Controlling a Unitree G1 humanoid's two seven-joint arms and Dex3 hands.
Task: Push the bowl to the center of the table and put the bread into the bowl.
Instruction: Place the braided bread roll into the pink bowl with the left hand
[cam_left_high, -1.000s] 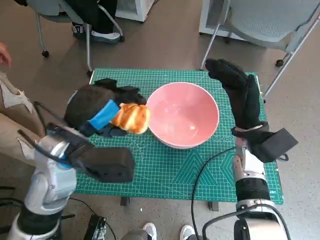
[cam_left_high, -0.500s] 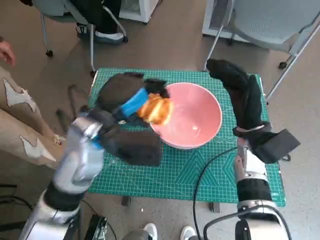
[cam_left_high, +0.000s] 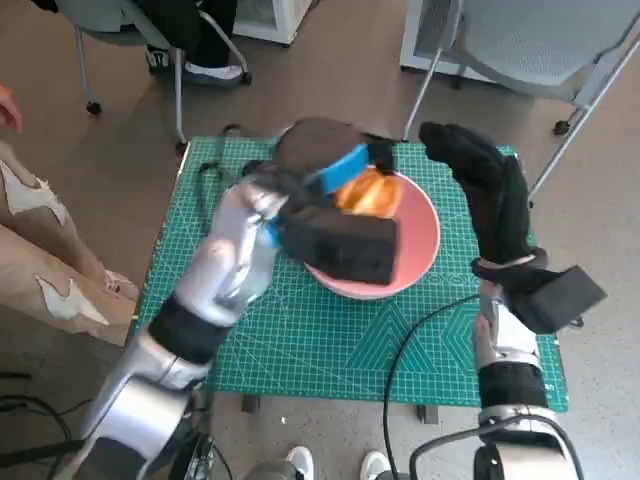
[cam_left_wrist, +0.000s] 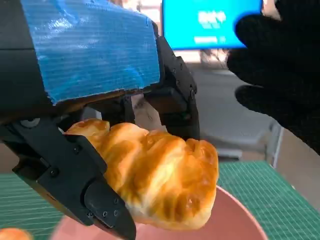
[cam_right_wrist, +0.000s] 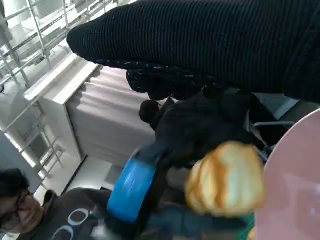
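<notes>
One croissant-like piece of bread (cam_left_high: 367, 193) rides in my left hand (cam_left_high: 325, 165), pinched between the black fingers (cam_left_wrist: 75, 185) above the far side of the pink bowl (cam_left_high: 415, 255), which sits on the green cutting mat (cam_left_high: 300, 345) roughly mid-table. My right hand (cam_left_high: 480, 180), gloved, stands upright just beside the bowl's right rim with nothing in it that I can see; whether its fingers are spread or merely relaxed is hard to judge from the head view, so I will not say.

In the left wrist view the bread hangs clear of the bowl's inner wall (cam_left_wrist: 235, 220), golden crust outward, with the fingers above and in front of it. A person (cam_right_wrist: 30, 210) shows at the edge of the right wrist view, well apart from the work.

To finish well, I judge the thing to do is lower the bread toward the middle of the bowl before letting go, since a drop from near the rim could bounce it out onto the mat. Fingers should part gently and lift straight up, so the soft crust neither tears nor clings. My right hand, near the rim, could steady the bowl if it slides.
</notes>
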